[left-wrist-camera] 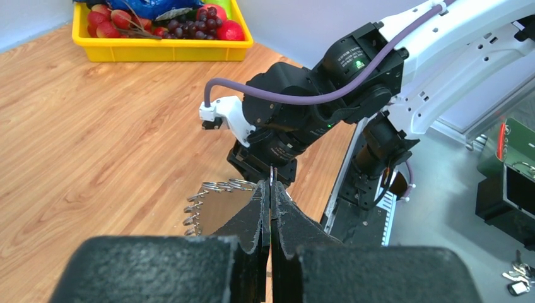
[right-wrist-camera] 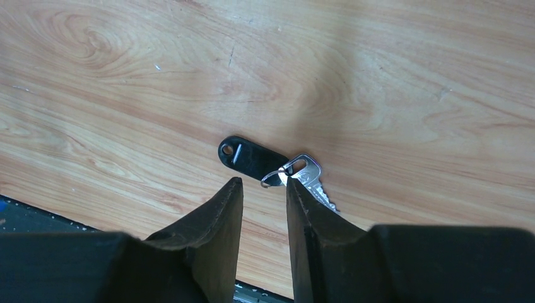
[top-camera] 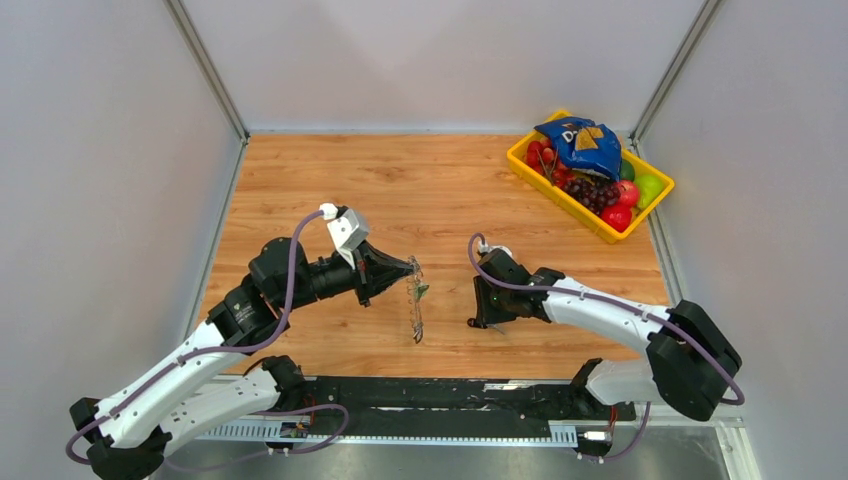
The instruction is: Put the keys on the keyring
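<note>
My left gripper [top-camera: 410, 268] is shut on the keyring [top-camera: 415, 302], a flat brown panel held on edge above the table. A small green tag [top-camera: 423, 291] hangs on it. In the left wrist view the fingertips [left-wrist-camera: 264, 197] pinch the panel's edge, and the keyring [left-wrist-camera: 203, 197] shows small rings along its edge. My right gripper [top-camera: 490, 318] points down at the table. It is open [right-wrist-camera: 264, 184] just above a silver key [right-wrist-camera: 310, 178] joined by a small ring to a black tag [right-wrist-camera: 249, 156]. The key lies flat, partly under the right finger.
A yellow basket [top-camera: 522, 160] of fruit with a blue bag on top stands at the back right; it also shows in the left wrist view [left-wrist-camera: 164, 52]. The right arm [left-wrist-camera: 303, 107] sits close in front of the left gripper. The table's near edge [right-wrist-camera: 38, 218] is just in front of the key.
</note>
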